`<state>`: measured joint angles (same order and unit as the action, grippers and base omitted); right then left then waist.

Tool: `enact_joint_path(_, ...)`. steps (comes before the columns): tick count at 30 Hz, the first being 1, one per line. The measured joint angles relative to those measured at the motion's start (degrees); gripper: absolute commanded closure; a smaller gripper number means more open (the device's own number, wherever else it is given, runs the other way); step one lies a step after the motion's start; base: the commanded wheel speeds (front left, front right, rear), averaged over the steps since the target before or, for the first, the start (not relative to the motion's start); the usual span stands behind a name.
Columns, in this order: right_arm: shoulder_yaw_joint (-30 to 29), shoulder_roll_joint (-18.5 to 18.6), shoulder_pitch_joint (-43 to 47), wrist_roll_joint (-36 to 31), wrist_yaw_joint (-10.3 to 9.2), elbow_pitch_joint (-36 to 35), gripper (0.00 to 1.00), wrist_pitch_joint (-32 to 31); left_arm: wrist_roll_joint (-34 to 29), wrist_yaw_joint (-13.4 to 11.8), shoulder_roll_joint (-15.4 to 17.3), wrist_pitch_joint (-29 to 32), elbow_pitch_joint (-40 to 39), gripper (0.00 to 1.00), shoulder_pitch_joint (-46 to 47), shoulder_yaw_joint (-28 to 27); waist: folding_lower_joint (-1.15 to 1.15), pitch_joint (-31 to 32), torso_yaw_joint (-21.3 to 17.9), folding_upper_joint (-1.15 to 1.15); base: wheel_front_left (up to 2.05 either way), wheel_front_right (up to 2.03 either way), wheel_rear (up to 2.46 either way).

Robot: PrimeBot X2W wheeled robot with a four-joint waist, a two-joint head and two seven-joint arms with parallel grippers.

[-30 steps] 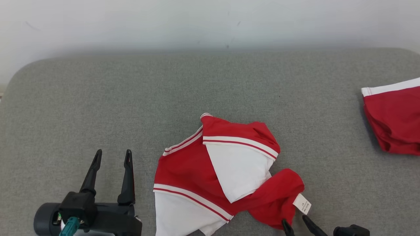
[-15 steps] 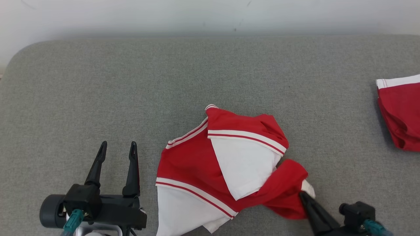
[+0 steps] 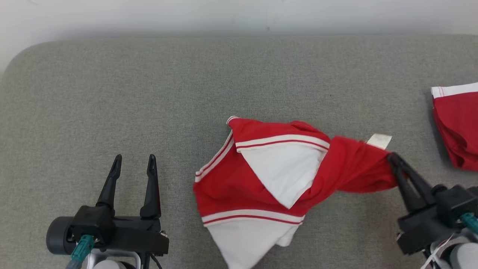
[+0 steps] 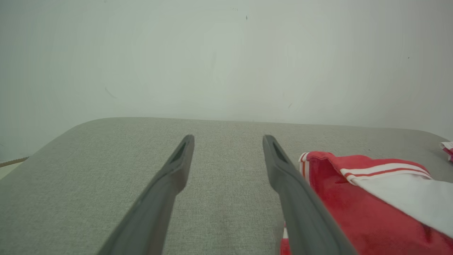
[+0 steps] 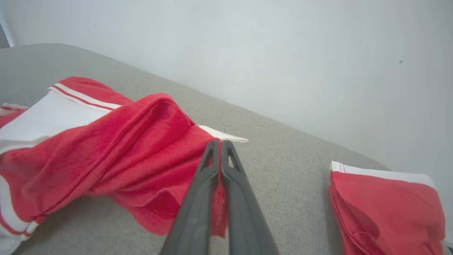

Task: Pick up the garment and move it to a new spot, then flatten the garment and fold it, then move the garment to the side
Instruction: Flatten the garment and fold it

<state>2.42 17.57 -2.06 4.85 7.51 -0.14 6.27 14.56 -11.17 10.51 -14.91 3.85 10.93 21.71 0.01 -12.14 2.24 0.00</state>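
The right end effector, at centre right, is clenched on a red corner of the garment, sprawled mid-frame on the bench. The left end effector gapes empty, lower left. Another red cloth lies at the right edge.

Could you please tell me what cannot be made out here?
White care label: print too small, head view.
Crumpled red-and-white garment: white lower end cut off by head view's bottom edge.
Second red, white-banded garment: cut by head view's right edge.
Right gripper: its fingers hide the pinched cloth's edge, right wrist view.
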Motion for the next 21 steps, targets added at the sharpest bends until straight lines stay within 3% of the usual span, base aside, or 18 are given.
enact_joint_path(5, -1.02, 0.51, -1.29, 1.69, 0.00, 6.70, 1.00, 0.11, -0.34, 0.59, -0.80, 0.00, 0.07, 0.00, 0.08, -0.47, 0.00, -0.43, 0.45, 0.00, 0.00, 0.00, 0.00)
enact_joint_path(12, 0.49, -2.65, -1.38, 5.54, 0.00, 17.17, 1.00, 1.52, -0.69, 1.19, -1.65, 0.00, 0.26, 0.00, -0.04, -1.29, 0.00, -0.48, 0.36, 0.00, 0.00, 0.00, 0.00)
enact_joint_path(13, 0.43, -3.32, -1.66, 6.25, 0.00, 18.42, 0.95, 1.37, -0.85, 1.33, -1.68, 0.00, 0.30, 0.00, -0.13, -1.40, -0.01, -0.41, 0.18, 0.00, 0.00, 0.00, 0.00)
enact_joint_path(14, 0.30, -3.75, -1.84, 6.70, 0.00, 19.18, 0.41, 2.03, -1.01, 1.62, -1.68, 0.00, 0.33, 0.00, -0.19, -1.55, -0.01, -0.32, 0.02, 0.00, 0.00, 0.00, 0.00)
enact_joint_path(15, 0.00, -4.19, -1.99, 7.16, 0.00, 19.65, 0.41, 2.76, -1.03, 1.64, -1.72, 0.00, 0.42, 0.00, -0.24, -1.66, -0.01, -0.22, -0.11, 0.00, 0.00, 0.00, 0.00)
enact_joint_path(16, -0.34, -4.66, -2.09, 7.83, 0.00, 20.06, 0.00, 3.12, -1.04, 1.68, -1.77, 0.00, 0.45, 0.00, -0.37, -1.79, 0.00, -0.09, -0.24, 0.00, 0.00, 0.00, 0.00)
enact_joint_path(21, -2.27, -6.53, -0.76, 9.29, 0.00, 19.16, 0.00, 4.92, -1.19, 1.96, -1.43, 0.00, 0.63, 0.00, -1.45, -2.58, -0.01, 0.92, -0.94, 0.00, 0.00, 0.00, 0.00)
